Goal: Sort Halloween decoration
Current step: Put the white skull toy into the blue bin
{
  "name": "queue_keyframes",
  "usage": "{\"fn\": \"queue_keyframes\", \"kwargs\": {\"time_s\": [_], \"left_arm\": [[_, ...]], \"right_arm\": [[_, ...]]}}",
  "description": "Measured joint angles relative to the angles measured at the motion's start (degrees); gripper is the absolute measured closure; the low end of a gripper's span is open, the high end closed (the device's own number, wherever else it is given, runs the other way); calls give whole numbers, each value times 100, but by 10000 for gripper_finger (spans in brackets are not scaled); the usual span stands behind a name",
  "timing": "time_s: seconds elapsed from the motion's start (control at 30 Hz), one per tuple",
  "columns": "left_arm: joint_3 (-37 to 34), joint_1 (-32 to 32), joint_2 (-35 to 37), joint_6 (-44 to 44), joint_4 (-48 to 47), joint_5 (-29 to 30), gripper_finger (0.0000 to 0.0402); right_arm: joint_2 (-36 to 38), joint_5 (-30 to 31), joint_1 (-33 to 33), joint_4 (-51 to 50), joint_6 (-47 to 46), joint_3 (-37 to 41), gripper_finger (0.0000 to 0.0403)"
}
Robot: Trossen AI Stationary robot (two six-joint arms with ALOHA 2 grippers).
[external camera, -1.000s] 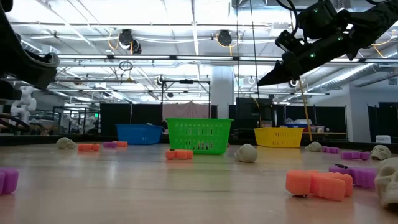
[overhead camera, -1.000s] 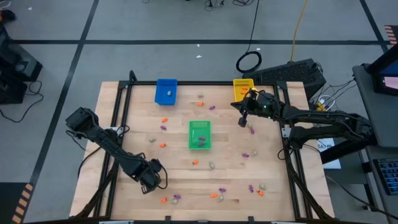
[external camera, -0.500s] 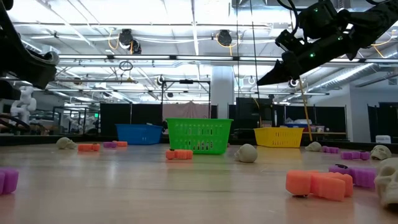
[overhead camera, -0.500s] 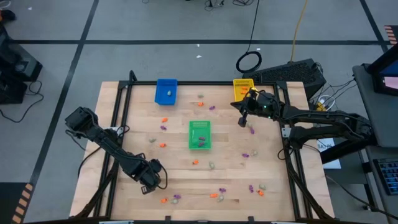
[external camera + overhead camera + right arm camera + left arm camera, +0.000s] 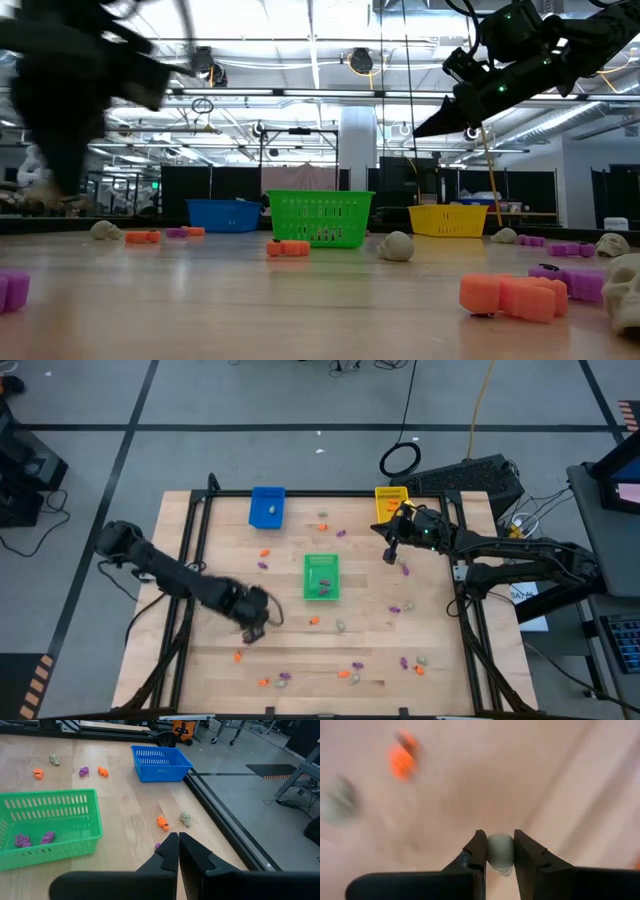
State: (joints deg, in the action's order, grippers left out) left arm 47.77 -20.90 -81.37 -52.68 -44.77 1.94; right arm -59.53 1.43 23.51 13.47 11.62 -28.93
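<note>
- Since the pale grey-white trinket (image 5: 500, 849) is pinched between the fingers of the left end effector (image 5: 500, 851), the relation that counts is the one between that load and the trays (not between end effector and trinket, which are already in contact).
- The left end effector (image 5: 253, 622) is seen in the high view over the bench (image 5: 200, 625), toward its left side, with the green tray (image 5: 321, 576) lying to its right and farther from the bench's near edge.
- The blue tray (image 5: 267, 507) is set at the far edge, well apart from the left end effector; a pale piece is already seen inside it, so it is judged the likely goal for this colour.
- The long axis of the blue tray is laid roughly front to back, so an approach from the near side would be made along its length.
- The right end effector (image 5: 391, 553) is held above the bench near the yellow tray (image 5: 391, 503) with its fingers pressed together on nothing (as its own wrist view shows).
- The left arm is judged the one to finish the carry, since the load is already in its grip, though the blue tray lies well apart from both arms.
- Loose orange trinkets (image 5: 508, 294) and purple trinkets (image 5: 574, 284) are left scattered on the bench, so much sorting is judged still to be done.
</note>
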Motion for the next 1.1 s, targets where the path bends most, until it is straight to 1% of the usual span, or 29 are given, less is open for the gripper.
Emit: {"fn": "queue_keyframes", "kwargs": {"time_s": [0.1,0.23,0.3,0.37,0.47,0.53,0.7,0.9,1.0,1.1], "left_arm": [[8,947,75,912,-2,116,350],[149,2351,71,2208,-43,13,350],[359,3014,73,2941,-85,-1,350],[599,3674,73,3482,-164,0,351],[1042,4555,-25,4155,-130,2,351],[1359,5052,-233,4532,-240,-4,351],[2293,5832,-1110,5282,-552,-12,351],[3248,6297,-2273,5743,-894,10,351],[3421,6440,-2676,5811,-1061,24,351],[3431,6565,-2892,5814,-1053,35,351]], "right_arm": [[0,0,0,0,0,0,403],[0,0,0,0,-34,0,403],[0,0,0,0,-28,0,403],[0,0,0,0,-13,0,403],[0,0,0,0,-2,0,403],[0,0,0,-1,-2,0,403],[0,0,0,2,0,0,403],[0,0,0,0,0,0,403],[0,0,0,0,21,0,403],[0,0,0,-1,67,0,403]]}}
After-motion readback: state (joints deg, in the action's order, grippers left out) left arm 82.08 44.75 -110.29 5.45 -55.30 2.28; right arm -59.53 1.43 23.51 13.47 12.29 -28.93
